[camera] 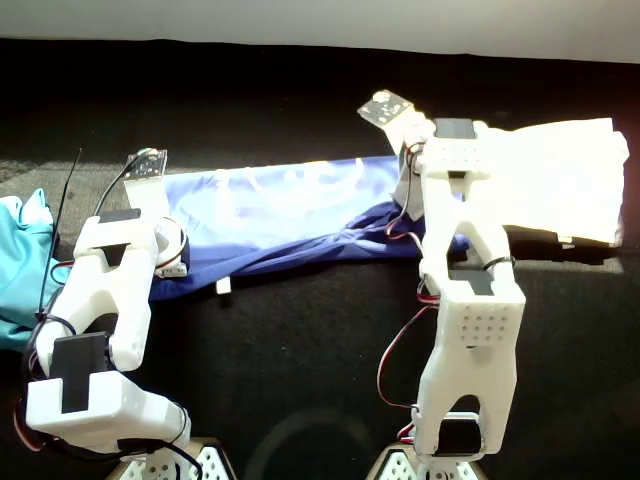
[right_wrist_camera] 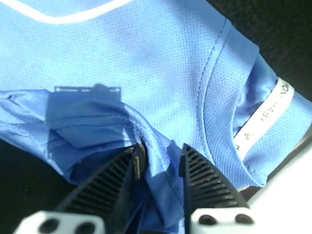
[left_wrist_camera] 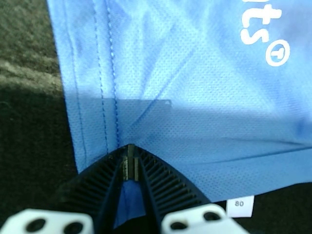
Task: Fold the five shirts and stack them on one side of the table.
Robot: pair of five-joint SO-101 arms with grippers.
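Note:
A blue shirt lies stretched out sideways across the middle of the black table, between the two arms. My left gripper is at its left end and is shut on the stitched hem, with the cloth pinched between the ribbed fingers. At the shirt's right end, by the collar, my right gripper is partly open, with a bunched fold of blue cloth between its fingers. A white shirt lies flat at the right. A teal shirt is heaped at the left edge.
A small white size tag sticks out from the blue shirt's near edge. Bare black tabletop stretches between the arms' bases. The table's far edge meets a pale wall.

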